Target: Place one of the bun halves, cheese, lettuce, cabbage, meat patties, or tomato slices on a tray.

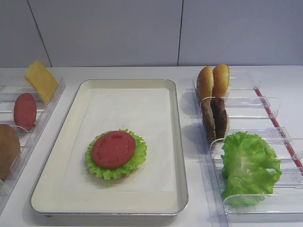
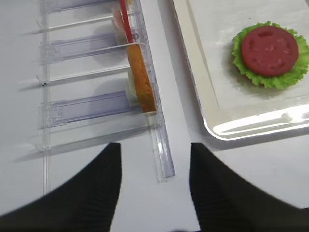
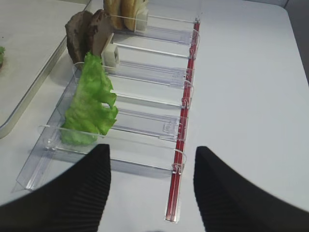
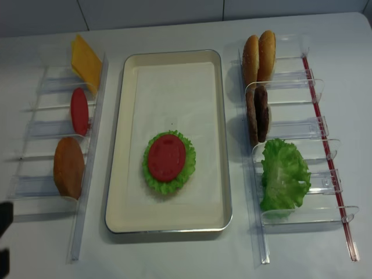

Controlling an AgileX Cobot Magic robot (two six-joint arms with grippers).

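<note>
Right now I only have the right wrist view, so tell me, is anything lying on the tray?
Observer: Yes. A tomato slice lies on a lettuce leaf in the near half of the tray.
Operator: Any cheese in the bins?
Observer: One cheese slice leans in the far compartment of the left bin.
Operator: And the left fingers?
Observer: The left fingers stand apart with nothing between them, above the near end of that bin.
</note>
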